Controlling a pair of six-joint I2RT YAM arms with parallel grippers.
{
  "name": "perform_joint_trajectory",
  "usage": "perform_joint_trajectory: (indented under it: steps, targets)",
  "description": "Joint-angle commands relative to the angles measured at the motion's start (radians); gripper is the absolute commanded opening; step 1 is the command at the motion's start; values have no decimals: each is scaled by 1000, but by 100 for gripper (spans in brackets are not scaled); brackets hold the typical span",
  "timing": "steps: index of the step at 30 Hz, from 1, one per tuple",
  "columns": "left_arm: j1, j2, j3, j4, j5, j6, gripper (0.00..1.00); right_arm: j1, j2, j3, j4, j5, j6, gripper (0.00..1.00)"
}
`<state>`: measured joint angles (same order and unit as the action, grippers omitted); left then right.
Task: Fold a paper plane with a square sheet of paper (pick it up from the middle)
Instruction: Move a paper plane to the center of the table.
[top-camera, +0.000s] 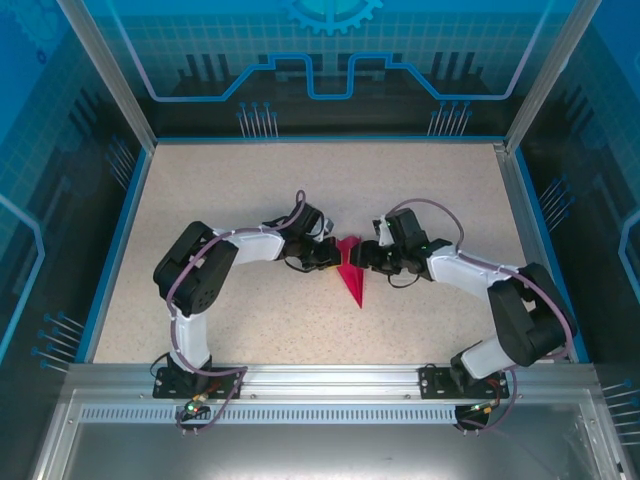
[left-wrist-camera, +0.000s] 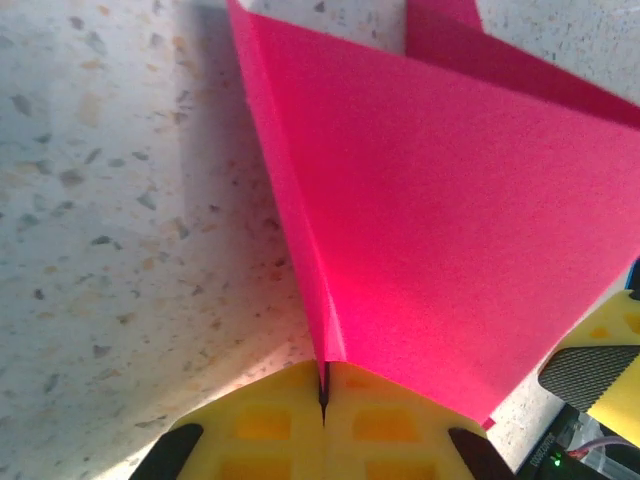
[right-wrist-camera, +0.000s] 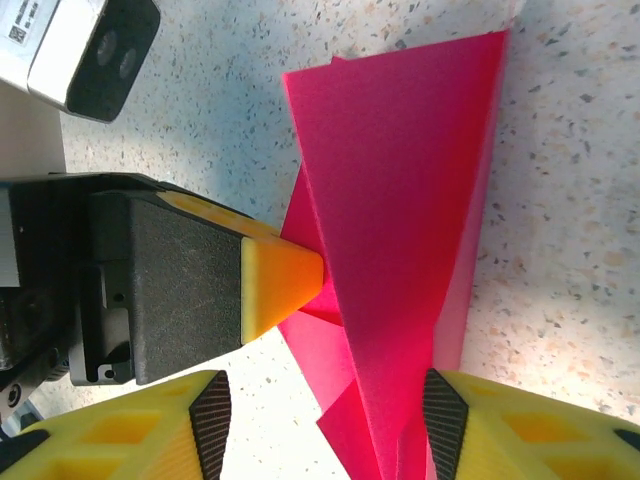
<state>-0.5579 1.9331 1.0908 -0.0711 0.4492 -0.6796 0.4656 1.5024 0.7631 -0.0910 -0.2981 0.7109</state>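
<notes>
Speckled beige stone-look table (top-camera: 250, 200), brightly lit, edged with a thin blue rim (top-camera: 320, 139). Enclosed at the back and both sides by translucent blue panels (top-camera: 330, 50) printed with circuit lines and a gear, held between slanted silver aluminium posts (top-camera: 105, 70). Fronted by a slotted silver aluminium rail (top-camera: 320, 385) along the near edge.
</notes>
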Motion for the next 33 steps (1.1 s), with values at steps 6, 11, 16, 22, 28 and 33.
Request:
perform_joint_trajectory:
  steps: [6, 11, 16, 22, 28, 33]
  targets:
    - [7, 28, 1, -8, -18, 7, 0, 30, 59, 56, -52, 13, -40, 60]
    - [8, 33, 3, -19, -26, 5, 0, 37, 61, 67, -113, 67, -50, 63]
    - [8, 35, 3, -23, -28, 4, 0, 50, 50, 86, -171, 129, -59, 65]
    - [8, 32, 9, -27, -26, 4, 0, 101, -32, 97, -154, 141, -77, 67]
    - [8, 32, 12, -25, -20, 1, 0, 153, -63, 97, -139, 146, -82, 67]
    - [7, 35, 15, -26, -20, -1, 0, 162, 3, 111, -155, 160, -77, 66]
